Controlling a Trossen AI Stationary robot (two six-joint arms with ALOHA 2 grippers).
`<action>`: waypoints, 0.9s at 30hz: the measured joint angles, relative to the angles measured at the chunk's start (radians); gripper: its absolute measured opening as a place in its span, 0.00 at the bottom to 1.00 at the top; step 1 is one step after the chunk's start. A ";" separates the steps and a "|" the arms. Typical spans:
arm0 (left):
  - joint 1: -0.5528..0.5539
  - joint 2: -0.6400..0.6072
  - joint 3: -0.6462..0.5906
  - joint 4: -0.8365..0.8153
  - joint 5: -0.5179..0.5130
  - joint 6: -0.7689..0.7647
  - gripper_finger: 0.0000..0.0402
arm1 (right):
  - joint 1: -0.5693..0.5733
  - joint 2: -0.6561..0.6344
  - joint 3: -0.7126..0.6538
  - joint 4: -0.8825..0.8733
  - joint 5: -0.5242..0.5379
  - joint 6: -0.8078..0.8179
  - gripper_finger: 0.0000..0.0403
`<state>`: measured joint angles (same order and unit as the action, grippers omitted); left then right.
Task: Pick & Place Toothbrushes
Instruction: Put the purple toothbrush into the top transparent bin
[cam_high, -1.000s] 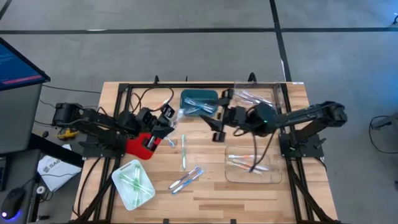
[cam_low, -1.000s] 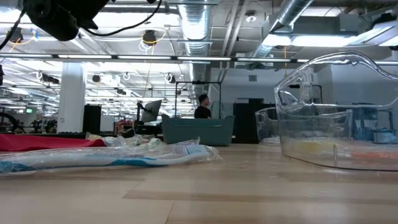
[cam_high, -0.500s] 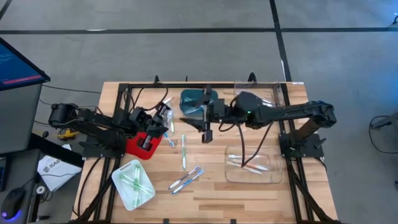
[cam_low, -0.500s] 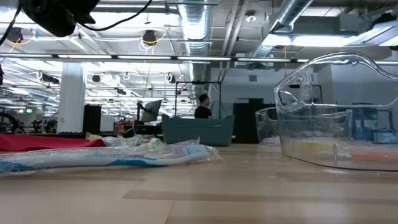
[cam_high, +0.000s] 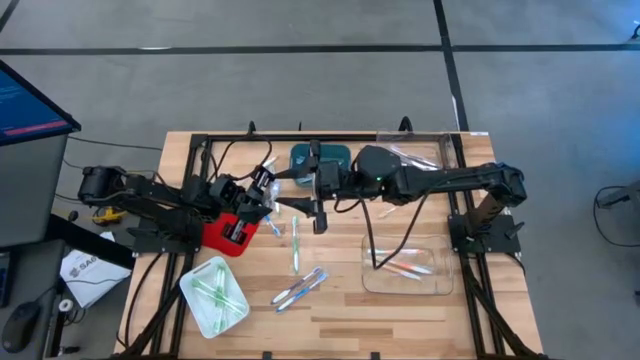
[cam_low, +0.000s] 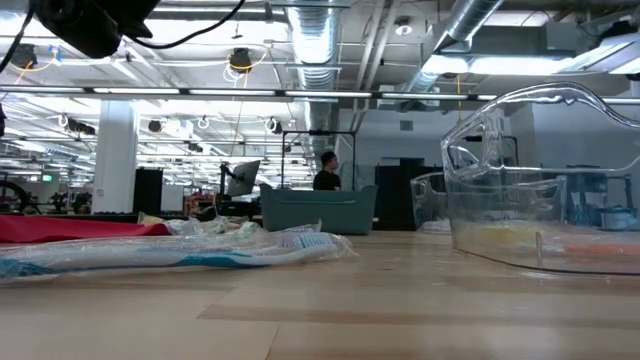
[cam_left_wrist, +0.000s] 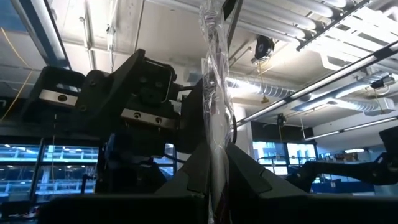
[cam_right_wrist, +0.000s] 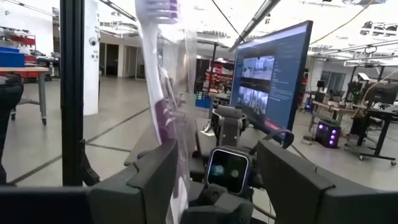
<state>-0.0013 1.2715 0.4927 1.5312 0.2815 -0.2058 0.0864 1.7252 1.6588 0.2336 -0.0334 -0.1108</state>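
Above the red tray (cam_high: 228, 234), the left gripper (cam_high: 268, 190) pinches a wrapped toothbrush (cam_left_wrist: 213, 118) between pressed fingers, and its purple handle (cam_right_wrist: 163, 93) shows in the right wrist view. The right gripper (cam_high: 318, 188) is spread wide just beside that tray, facing the left one. More toothbrushes (cam_high: 297, 252) lie on the table (cam_high: 330, 310) near the tray.

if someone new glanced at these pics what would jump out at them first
Most striking are the two grippers meeting above the table's back left part: the left gripper holds up a clear-wrapped toothbrush, and the right gripper, open, faces it with that purple-handled brush between its fingers. Next come the containers around them: a red tray, a white tray of green brushes at the front left, and a clear bin on the right.
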 joint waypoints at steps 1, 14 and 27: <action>0.000 0.000 0.000 -0.003 -0.002 0.000 0.05 | 0.002 0.000 0.000 -0.003 0.000 0.000 0.54; -0.044 -0.038 -0.034 0.003 -0.010 0.023 0.05 | 0.034 -0.001 0.001 -0.080 -0.012 -0.008 0.54; -0.048 -0.032 -0.035 -0.011 -0.071 0.081 0.05 | 0.036 0.017 0.003 0.014 -0.005 -0.029 0.54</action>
<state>-0.0490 1.2392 0.4580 1.5198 0.2104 -0.1247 0.1221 1.7419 1.6617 0.2475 -0.0383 -0.1398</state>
